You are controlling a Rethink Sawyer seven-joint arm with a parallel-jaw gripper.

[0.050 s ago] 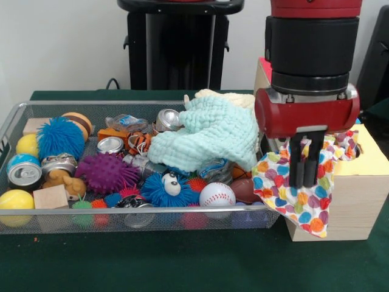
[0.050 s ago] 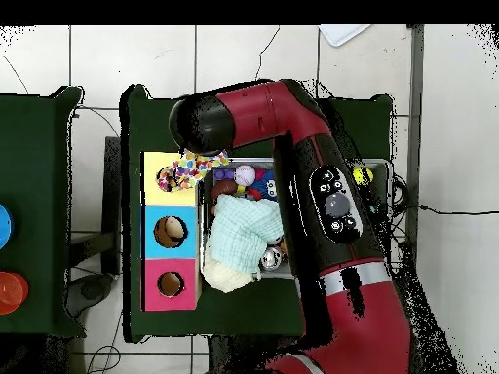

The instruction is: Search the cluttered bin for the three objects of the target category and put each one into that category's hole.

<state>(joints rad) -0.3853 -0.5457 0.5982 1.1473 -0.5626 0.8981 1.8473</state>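
At the wooden box (image 1: 355, 201) beside the bin (image 1: 18, 115), the closed claw (image 1: 306, 173) is empty in front of the polka-dot cloth (image 1: 298, 194), hanging down the box's front. Overhead, it drapes the yellow hole (image 2: 168, 179); next, I judge, move back to the cloth.

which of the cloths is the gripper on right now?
The multicoloured polka-dot cloth, draped over the wooden box's edge with the gripper closed but not holding it. The mint-green knitted cloth lies untouched in the wire-mesh bin.
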